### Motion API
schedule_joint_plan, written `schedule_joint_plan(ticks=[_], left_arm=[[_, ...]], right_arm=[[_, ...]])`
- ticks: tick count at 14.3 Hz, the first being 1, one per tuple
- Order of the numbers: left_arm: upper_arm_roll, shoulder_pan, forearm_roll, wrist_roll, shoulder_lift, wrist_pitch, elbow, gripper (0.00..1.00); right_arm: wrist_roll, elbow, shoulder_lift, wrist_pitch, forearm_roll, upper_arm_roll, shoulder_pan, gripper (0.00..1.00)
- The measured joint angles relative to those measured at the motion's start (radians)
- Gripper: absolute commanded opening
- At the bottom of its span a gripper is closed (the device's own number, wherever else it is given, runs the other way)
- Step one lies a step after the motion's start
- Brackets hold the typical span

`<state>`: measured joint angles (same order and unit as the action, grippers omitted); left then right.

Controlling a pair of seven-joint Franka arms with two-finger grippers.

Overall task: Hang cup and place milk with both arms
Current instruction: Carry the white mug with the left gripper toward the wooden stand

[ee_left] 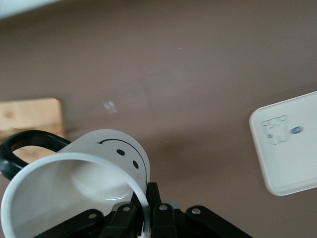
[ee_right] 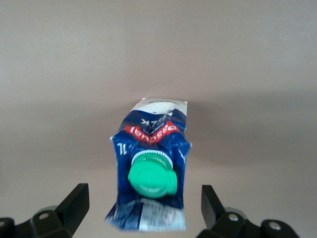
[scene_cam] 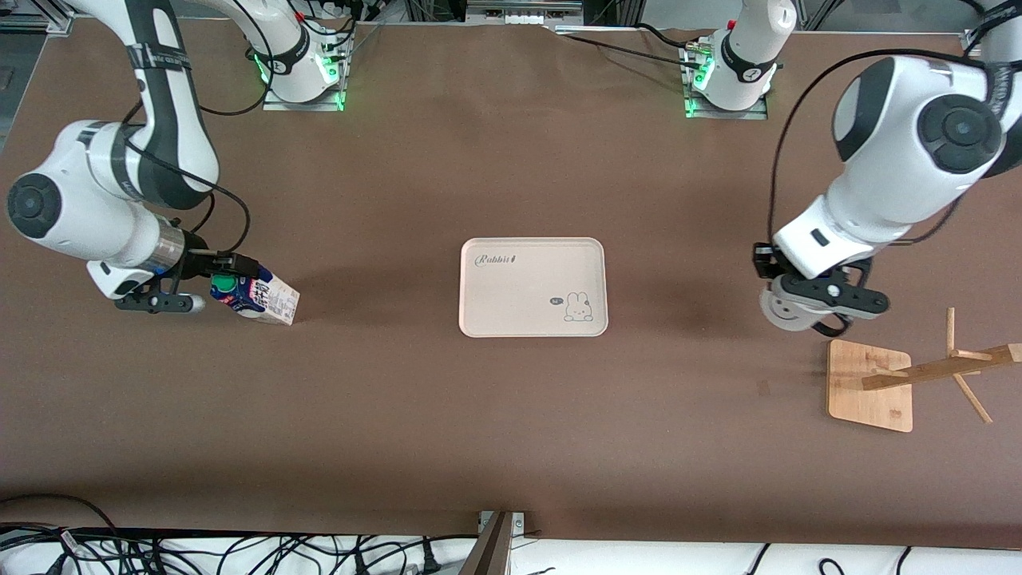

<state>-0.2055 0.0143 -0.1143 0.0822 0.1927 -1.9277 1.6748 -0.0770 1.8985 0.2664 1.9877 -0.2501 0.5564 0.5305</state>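
Milk (ee_right: 151,168) between parted right gripper (ee_right: 143,208) fingers; left gripper (ee_left: 141,218) apparently pinches cup (ee_left: 74,188).

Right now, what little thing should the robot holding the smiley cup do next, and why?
Probably carry the cup over toward the wooden rack and line its black handle up with a peg. The left gripper already pinches the cup's rim, just above the rack's base. The right gripper sits open around the milk, so that arm likely pulls away next.
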Motion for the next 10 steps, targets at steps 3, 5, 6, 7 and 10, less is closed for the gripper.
schedule_joint_plan(ticks=[3, 5, 6, 7, 10], left_arm=[[0.002, 0.058, -0.065, 0.208, 0.0, 0.003, -0.029, 0.0], [0.017, 0.09, -0.071, 0.323, 0.001, 0.0, -0.03, 0.0], [0.032, 0.1, -0.072, 0.363, 0.002, -0.016, -0.03, 0.0], [0.042, 0.111, -0.072, 0.402, 0.005, -0.041, -0.03, 0.0], [0.062, 0.127, -0.072, 0.472, 0.015, -0.077, -0.029, 0.0]], right_arm=[[-0.006, -0.228, -0.029, -0.293, 0.0, 0.055, -0.002, 1.0], [-0.006, -0.416, -0.049, -0.474, 0.022, 0.075, -0.003, 1.0], [-0.006, -0.496, -0.057, -0.522, 0.057, 0.076, -0.003, 1.0], [-0.006, -0.557, -0.06, -0.543, 0.096, 0.075, -0.001, 1.0], [-0.006, -0.623, -0.042, -0.545, 0.151, 0.067, 0.009, 1.0]])
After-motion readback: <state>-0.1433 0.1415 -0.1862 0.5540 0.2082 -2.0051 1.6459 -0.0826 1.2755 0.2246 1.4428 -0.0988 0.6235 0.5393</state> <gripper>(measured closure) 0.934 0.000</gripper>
